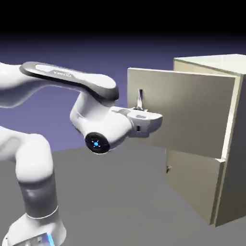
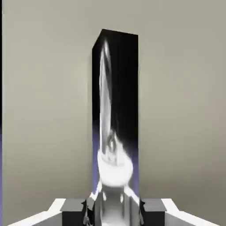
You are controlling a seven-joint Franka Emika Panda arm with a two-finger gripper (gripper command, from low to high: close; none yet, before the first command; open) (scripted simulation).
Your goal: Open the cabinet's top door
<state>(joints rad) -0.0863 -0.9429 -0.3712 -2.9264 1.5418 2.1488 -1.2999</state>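
Holds the top door's handle (image 2: 105,88) between the gripper's fingertips (image 2: 74,212), clamped together on it. Shows tall, narrow and mirror-like, with dark and violet reflections. Spreads around and behind it as the flat beige top door (image 1: 187,110), swung well out from the cabinet (image 1: 238,178), above the closed lower panel (image 1: 192,180). Farther back from the handle, bends along the white arm (image 1: 53,79), reaching toward the exterior view's right, with the hand (image 1: 144,124) roughly level.
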